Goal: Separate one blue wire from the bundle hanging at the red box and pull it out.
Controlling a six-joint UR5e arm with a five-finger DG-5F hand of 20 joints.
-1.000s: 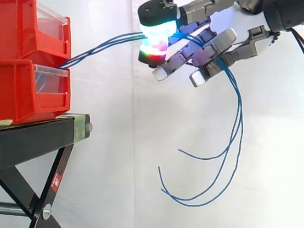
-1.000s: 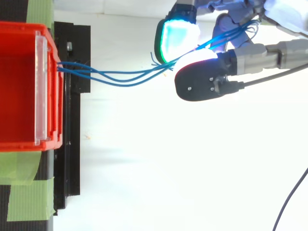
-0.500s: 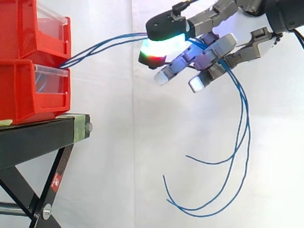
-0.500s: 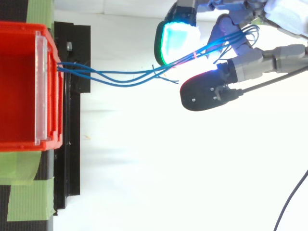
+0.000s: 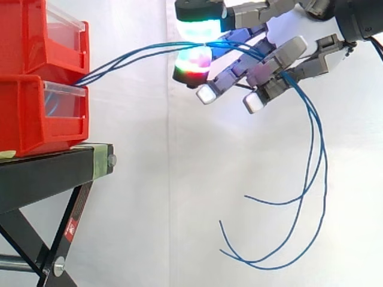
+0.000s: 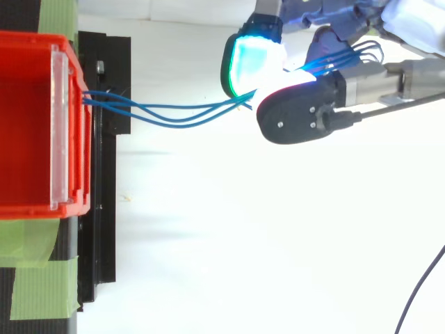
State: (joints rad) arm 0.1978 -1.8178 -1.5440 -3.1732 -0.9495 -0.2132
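Three blue wires (image 5: 131,55) run from the gap between the two stacked red bins (image 5: 36,113) rightward to my hand (image 5: 281,54). There they pass between two glowing fingertips (image 5: 200,27), which press together on the bundle just right of the bins' stand. In the top view the wires (image 6: 174,115) enter between the green-lit pad (image 6: 254,59) and the black-backed pad of the hand (image 6: 306,118). Beyond the pinch the wires drape over the other fingers. They then hang down in long loops with loose ends (image 5: 245,196) curling left.
The red bins stand on a black stand (image 5: 54,170) with green tape (image 6: 42,285) on its top. A white curtain hangs behind. Below the hand, only the hanging wire loops occupy the space right of the stand.
Half a second ago the two pads stood apart with the wires loose between them; now they have come together on the bundle. The hanging loops have swung further right.
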